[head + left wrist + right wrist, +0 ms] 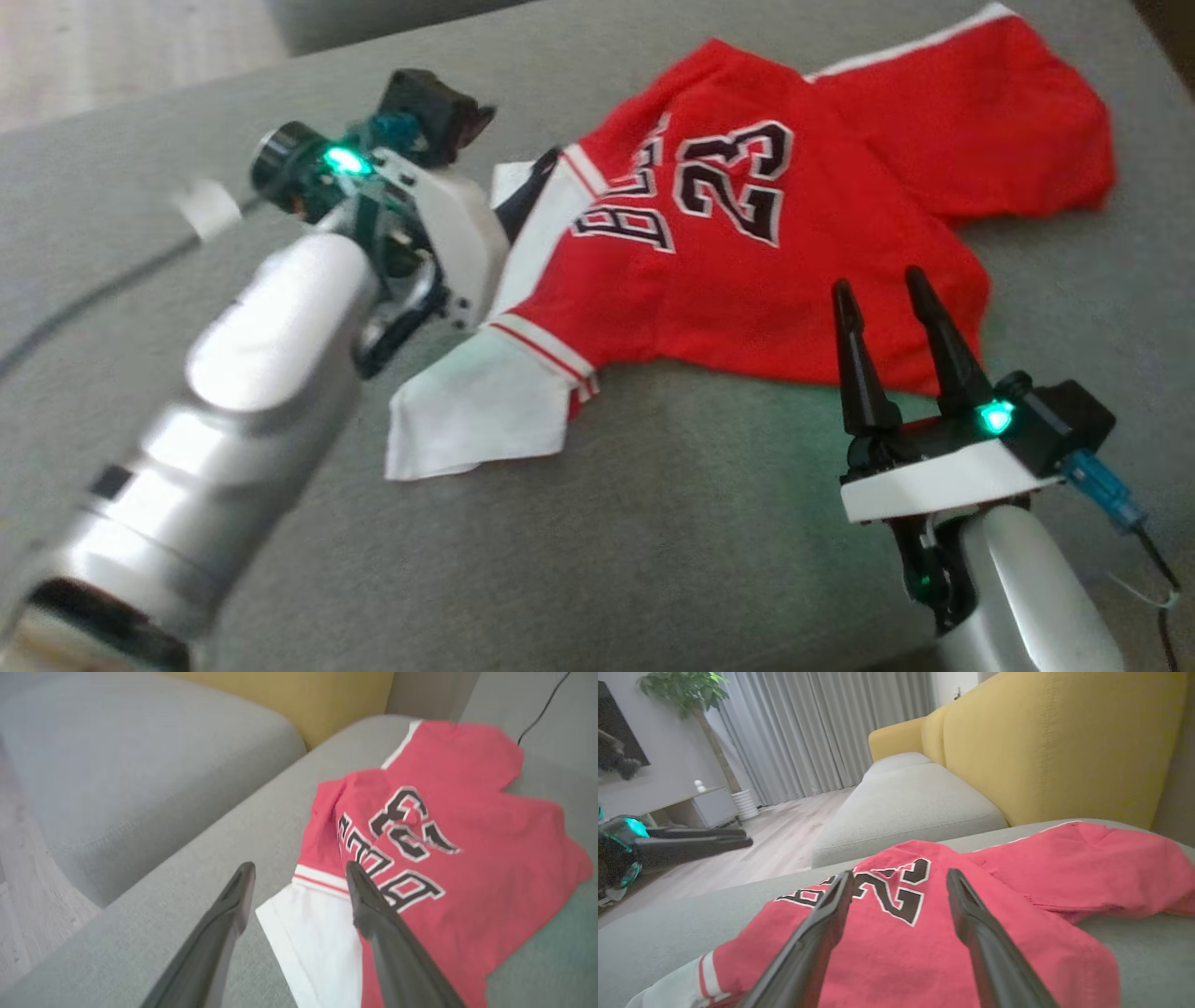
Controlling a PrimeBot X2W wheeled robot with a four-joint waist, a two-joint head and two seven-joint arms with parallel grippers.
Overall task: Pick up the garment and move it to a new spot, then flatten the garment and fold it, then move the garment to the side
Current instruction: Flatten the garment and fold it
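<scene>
The garment (747, 280) is a red jersey with a black "23" and white sleeves, lying rumpled on the grey sofa cushion (653, 541). One white sleeve (476, 420) sticks out toward me. My left gripper (537, 182) reaches in from the left and hovers open over the other white sleeve and the collar edge. In the left wrist view its fingers (299, 872) straddle the sleeve's red-and-white band with nothing between them. My right gripper (882, 289) stands open just above the jersey's near red edge, empty. The right wrist view looks across the garment (1064, 868) between those fingers (901, 877).
A yellow backrest (1064, 742) rises behind the cushion. A second grey cushion (906, 798) lies beyond a gap, with wooden floor (784, 830) past it. A thin black cable (542, 709) runs over the cushion behind the jersey. My left gripper (745, 837) shows at the right wrist view's left.
</scene>
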